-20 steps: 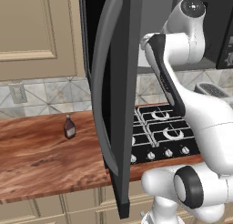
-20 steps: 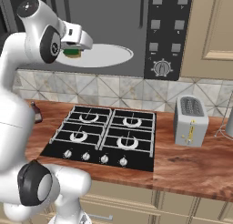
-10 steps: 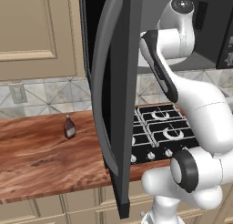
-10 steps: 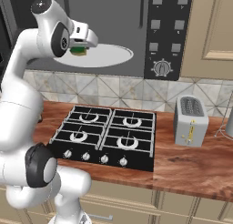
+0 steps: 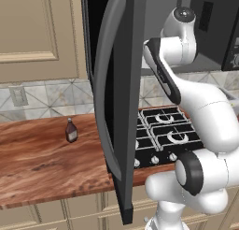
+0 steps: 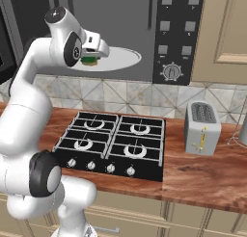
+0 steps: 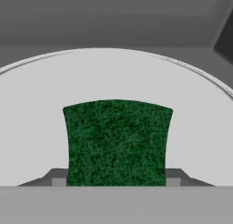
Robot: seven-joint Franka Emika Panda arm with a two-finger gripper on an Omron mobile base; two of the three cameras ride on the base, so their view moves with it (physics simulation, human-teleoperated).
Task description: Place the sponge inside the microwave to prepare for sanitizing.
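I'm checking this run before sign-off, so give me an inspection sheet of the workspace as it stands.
Surface: wooden counter with a black four-burner cooktop set in it.
Job's things: sponge, green side showing, over the white turntable inside the microwave, whose door stands wide open.
Clutter: small brown bottle on the counter left of the door; silver toaster right of the cooktop.
Grippers: gripper inside the microwave, fingers on either side of the sponge, shut on it.
Cables: nothing seen.
Surroundings: tiled backsplash, beige cabinets, wall outlet.
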